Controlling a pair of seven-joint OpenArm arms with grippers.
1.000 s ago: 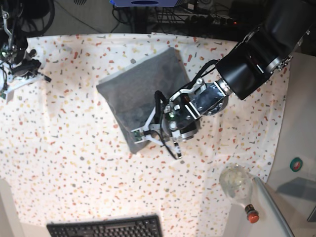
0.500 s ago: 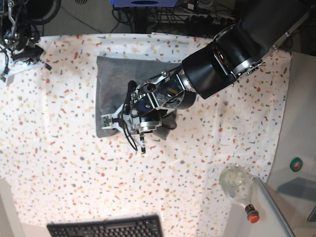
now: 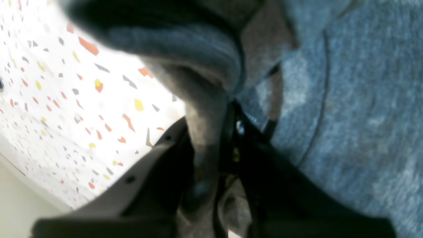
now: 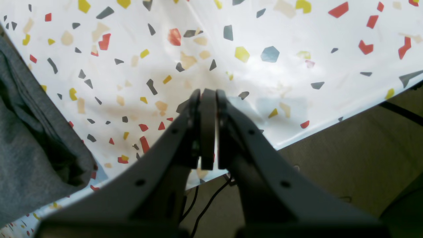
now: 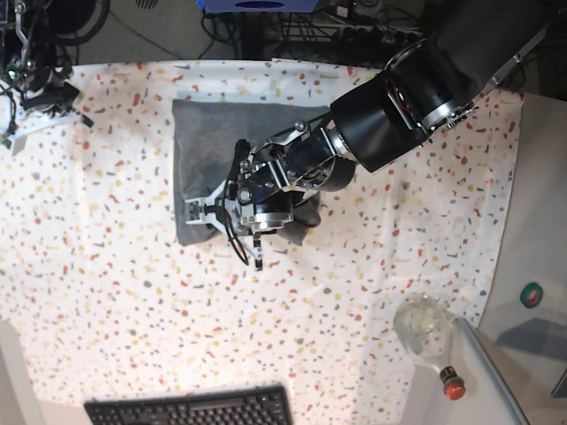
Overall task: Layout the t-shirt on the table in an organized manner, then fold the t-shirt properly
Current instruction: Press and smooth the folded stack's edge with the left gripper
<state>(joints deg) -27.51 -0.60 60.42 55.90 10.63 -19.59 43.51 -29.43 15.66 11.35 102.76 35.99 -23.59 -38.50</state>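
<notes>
T-shirt (image 5: pixel 208 159) now squared on table (image 5: pixel 115 292), dragged left since earlier; my left tool (image 5: pixel 237 226) clamped on its fabric, right tool (image 4: pixel 207 96) together, empty.

left gripper (image 3: pixel 214 138) pinching fold of grey t-shirt (image 3: pixel 357 99), speckled table (image 3: pixel 66 115) at left.

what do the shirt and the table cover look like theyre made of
The t-shirt looks like soft matte grey knit: its surface is fuzzy and flecked in the left wrist view. The table cover looks like thin white speckled cloth or coated sheet; it creases and has a slight sheen.
</notes>
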